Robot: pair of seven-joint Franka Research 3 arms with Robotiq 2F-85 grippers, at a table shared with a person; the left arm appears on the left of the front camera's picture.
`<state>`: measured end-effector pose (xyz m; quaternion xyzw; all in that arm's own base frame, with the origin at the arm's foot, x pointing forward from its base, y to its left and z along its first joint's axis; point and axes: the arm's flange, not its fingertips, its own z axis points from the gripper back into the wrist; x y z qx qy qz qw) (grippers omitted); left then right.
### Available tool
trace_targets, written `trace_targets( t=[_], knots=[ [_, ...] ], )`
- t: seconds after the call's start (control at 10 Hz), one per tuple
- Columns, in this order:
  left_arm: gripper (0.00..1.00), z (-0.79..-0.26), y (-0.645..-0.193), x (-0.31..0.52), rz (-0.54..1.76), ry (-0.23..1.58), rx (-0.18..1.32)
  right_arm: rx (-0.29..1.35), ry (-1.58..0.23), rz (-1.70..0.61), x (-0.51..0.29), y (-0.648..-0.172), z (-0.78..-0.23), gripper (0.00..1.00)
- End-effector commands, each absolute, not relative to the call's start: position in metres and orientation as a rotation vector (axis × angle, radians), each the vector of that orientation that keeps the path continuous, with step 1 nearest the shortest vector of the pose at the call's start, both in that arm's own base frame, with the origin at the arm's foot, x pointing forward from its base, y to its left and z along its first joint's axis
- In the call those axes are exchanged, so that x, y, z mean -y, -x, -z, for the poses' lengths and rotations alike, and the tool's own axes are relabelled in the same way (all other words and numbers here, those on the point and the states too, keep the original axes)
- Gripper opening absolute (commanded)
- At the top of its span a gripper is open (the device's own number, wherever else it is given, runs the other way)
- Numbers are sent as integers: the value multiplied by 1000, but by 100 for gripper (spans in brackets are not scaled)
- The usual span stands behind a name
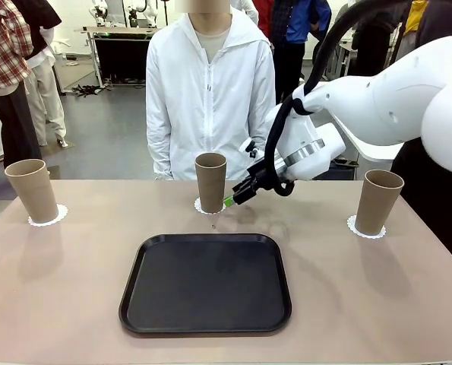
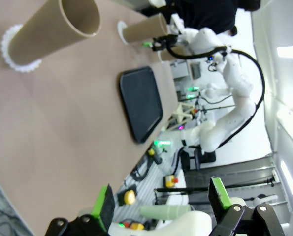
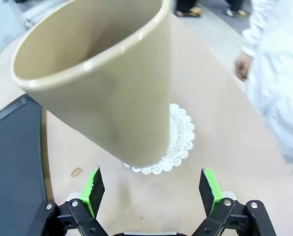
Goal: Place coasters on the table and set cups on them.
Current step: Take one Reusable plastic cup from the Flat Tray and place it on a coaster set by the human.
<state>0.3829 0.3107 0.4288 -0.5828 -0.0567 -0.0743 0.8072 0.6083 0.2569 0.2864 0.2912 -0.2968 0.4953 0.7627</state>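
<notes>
On the middle coaster (image 3: 178, 135), the cup (image 3: 107, 73) is looking light and tippy; right gripper (image 3: 152, 191), gaping empty, should be drawing away.

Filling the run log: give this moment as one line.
cups: three, each on a coaster | middle cup: on coaster | right gripper: open, beside middle cup | left gripper: open, empty | tray: empty

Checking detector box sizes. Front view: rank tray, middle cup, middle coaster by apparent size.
1. Black tray, by far the largest.
2. Middle cup.
3. Middle coaster, mostly hidden under the cup, so its full extent is unsure.
</notes>
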Motion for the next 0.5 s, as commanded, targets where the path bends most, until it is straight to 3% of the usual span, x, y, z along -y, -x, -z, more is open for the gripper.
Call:
trace_targets(
  t=[0.0,0.4],
  knots=[
    [100,-432,-383,-310,146,1243,121,537,-411,-906,-264,-577,-338,100],
    [100,-432,-383,-310,146,1243,121,373,-122,-755,-266,-543,-414,100]
  ],
)
